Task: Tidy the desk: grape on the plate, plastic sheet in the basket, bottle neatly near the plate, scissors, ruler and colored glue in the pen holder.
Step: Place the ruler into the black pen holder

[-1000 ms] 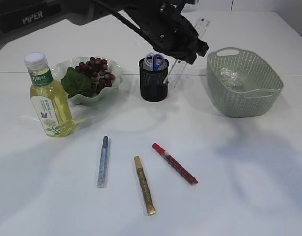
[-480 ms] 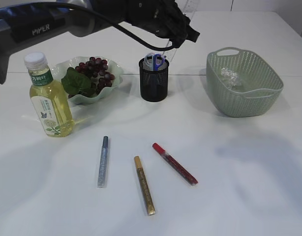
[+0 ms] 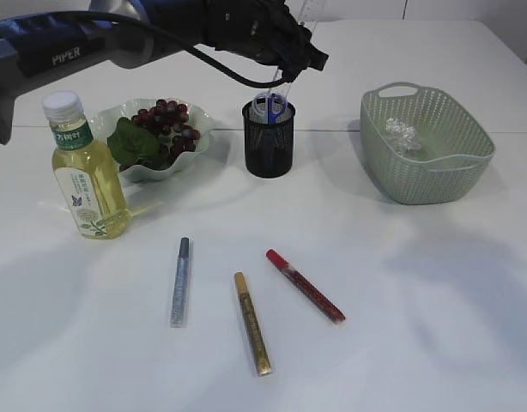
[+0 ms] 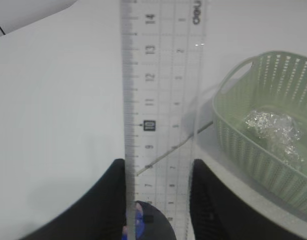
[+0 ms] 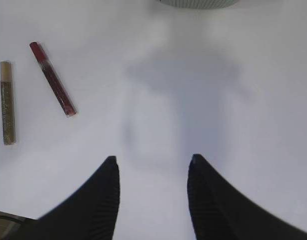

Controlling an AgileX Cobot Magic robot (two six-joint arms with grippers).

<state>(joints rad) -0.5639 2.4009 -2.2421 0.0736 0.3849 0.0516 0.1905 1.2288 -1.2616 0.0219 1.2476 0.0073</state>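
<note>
Left jaws clamped on the clear ruler, one black finger each side of its width. Ruler stands near upright, long end pointing up past the wrist camera, lower end hanging right over the mouth of the black pen holder. Blue scissors already stand in the holder. I cannot tell whether the ruler's lower tip has entered the rim or still hangs just above it; the arm blocks that in the exterior view.

Right jaws apart, nothing between them, hovering over bare bench on the near right. Red glue pen and gold glue pen lie to their left, well apart from them.

Risks as I judge them: ruler tip may catch on the scissor handles or the rim and tip the light holder over; if I release too high, the ruler could bounce out or lean and topple it.

Further out: silver glue pen lies on the near bench left of the gold one. Grapes sit on the plate far left, bottle just beside it. Crumpled plastic sheet rests in the green basket on the right.
</note>
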